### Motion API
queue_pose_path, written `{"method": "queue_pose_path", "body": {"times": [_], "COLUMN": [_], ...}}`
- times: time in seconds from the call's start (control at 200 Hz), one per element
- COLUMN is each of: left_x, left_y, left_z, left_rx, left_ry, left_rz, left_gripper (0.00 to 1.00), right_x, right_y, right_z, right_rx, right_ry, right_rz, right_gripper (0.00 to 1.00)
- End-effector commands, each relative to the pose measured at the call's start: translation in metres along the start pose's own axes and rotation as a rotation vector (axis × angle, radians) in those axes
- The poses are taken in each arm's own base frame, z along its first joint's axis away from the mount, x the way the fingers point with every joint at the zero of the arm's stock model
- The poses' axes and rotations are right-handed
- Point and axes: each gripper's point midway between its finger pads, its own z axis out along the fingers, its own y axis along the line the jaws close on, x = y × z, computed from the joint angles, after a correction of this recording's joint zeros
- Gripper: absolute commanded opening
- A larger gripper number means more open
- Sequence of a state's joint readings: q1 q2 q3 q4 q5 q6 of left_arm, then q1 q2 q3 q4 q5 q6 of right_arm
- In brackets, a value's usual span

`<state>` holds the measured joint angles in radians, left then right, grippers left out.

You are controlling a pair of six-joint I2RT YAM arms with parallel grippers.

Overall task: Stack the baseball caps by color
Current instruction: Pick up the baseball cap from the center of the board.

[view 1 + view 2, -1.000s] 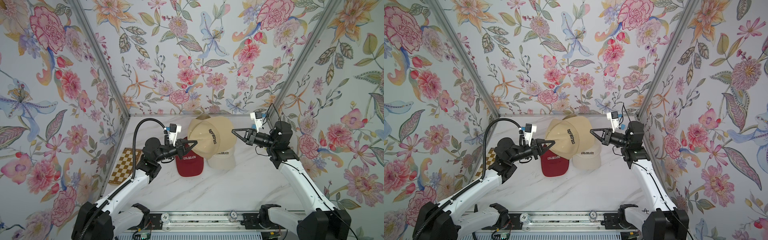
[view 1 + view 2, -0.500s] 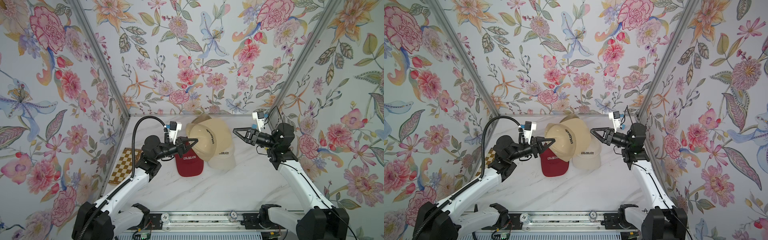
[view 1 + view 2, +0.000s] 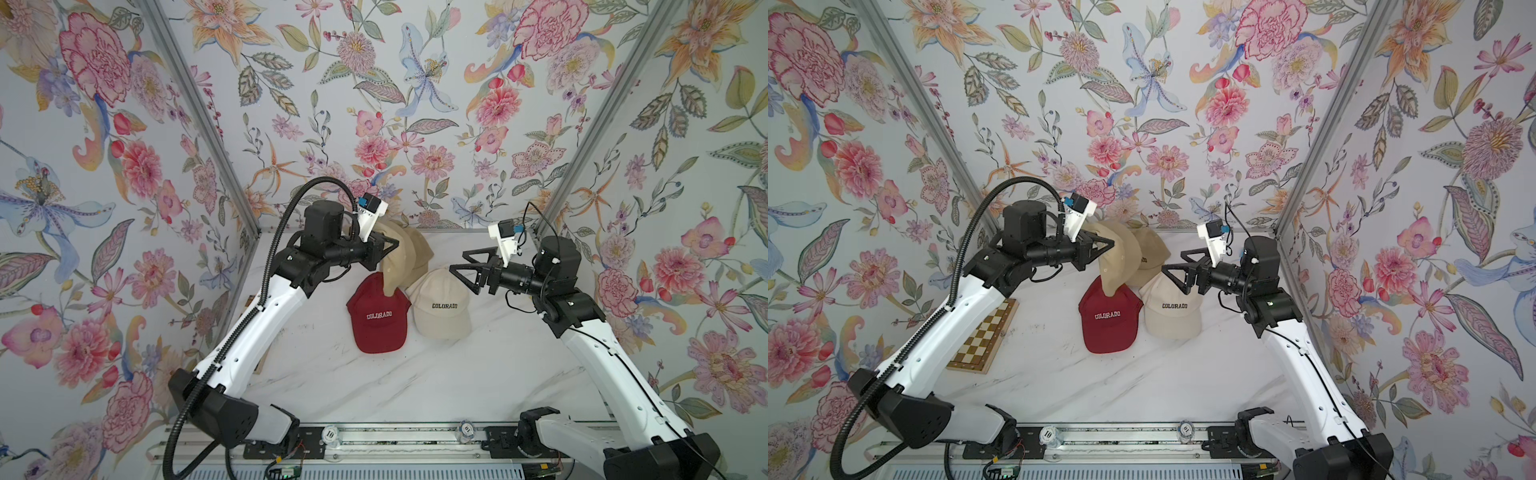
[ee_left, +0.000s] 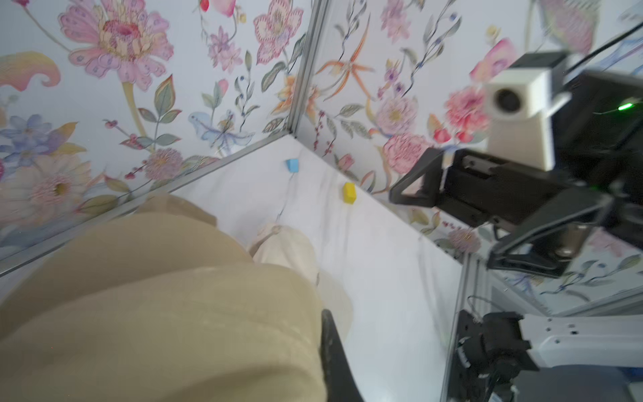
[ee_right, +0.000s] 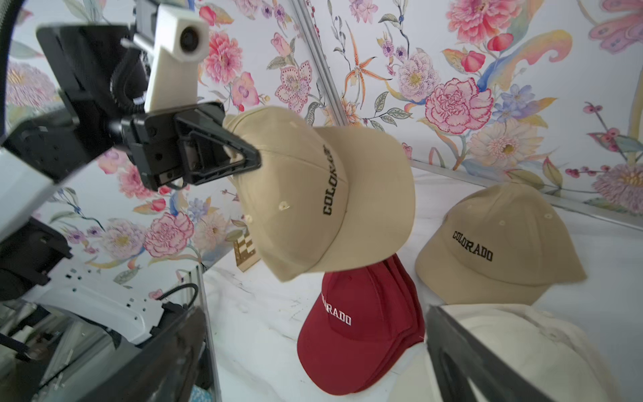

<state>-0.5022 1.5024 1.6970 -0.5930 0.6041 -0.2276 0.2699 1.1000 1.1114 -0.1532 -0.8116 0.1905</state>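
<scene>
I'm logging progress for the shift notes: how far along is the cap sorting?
Not done yet: the red caps lie nested in one pile, and a cream cap sits beside them. In hand: the left gripper is shut on a tan cap, held in the air; the right gripper is open and empty. Left: setting that cap onto the other tan cap.

Hanging cap [image 3: 398,266] overlaps left stack [image 3: 378,322]; right cap [image 3: 442,311] beside, rear cap [image 3: 420,249] behind.

Top views high, downward, wrist views close, opposed, sharing raised tan cap [image 5: 313,195]
</scene>
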Motion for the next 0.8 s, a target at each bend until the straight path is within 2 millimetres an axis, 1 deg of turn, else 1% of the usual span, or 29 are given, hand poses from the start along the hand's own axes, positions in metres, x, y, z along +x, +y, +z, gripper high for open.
{"method": "queue_pose_path", "body": {"times": [0.0,0.08,0.12,0.22,0.33,0.54,0.631,0.636,0.646,0.681,0.796], "left_x": [0.073,0.075,0.072,0.072,0.067,0.061,0.059,0.059,0.060,0.059,0.060], "left_y": [0.012,0.007,0.006,0.000,-0.011,-0.029,-0.037,-0.038,-0.038,-0.040,-0.042], "left_z": [0.010,0.016,0.018,0.025,0.029,0.026,0.024,0.023,0.023,0.023,0.023], "left_rx": [-0.105,-0.112,-0.119,-0.089,-0.062,-0.011,0.026,0.029,0.031,0.038,0.048], "left_ry": [0.401,0.474,0.469,0.481,0.478,0.464,0.453,0.453,0.454,0.452,0.451], "left_rz": [0.103,0.165,0.185,0.202,0.238,0.279,0.298,0.299,0.300,0.306,0.308], "left_gripper": [0.00,0.00,0.00,0.00,0.00,0.00,0.00,0.00,0.00,0.00,0.00], "right_x": [-0.002,-0.001,0.000,0.003,0.009,0.019,0.023,0.025,0.027,0.029,0.036], "right_y": [-0.001,0.007,0.012,0.024,0.034,0.049,0.047,0.052,0.056,0.058,0.058], "right_z": [0.002,0.009,0.012,0.021,0.033,0.051,0.056,0.058,0.059,0.062,0.072], "right_rx": [0.103,0.111,0.109,0.117,0.120,0.055,0.051,0.038,0.025,0.017,0.010], "right_ry": [0.018,0.020,0.020,0.024,0.033,0.028,0.013,0.012,0.013,0.014,0.031], "right_rz": [-0.169,-0.240,-0.279,-0.397,-0.512,-0.651,-0.702,-0.706,-0.712,-0.729,-0.767], "right_gripper": [0.99,0.99,0.99,0.99,0.99,1.00,0.99,0.99,0.99,0.99,0.97]}}
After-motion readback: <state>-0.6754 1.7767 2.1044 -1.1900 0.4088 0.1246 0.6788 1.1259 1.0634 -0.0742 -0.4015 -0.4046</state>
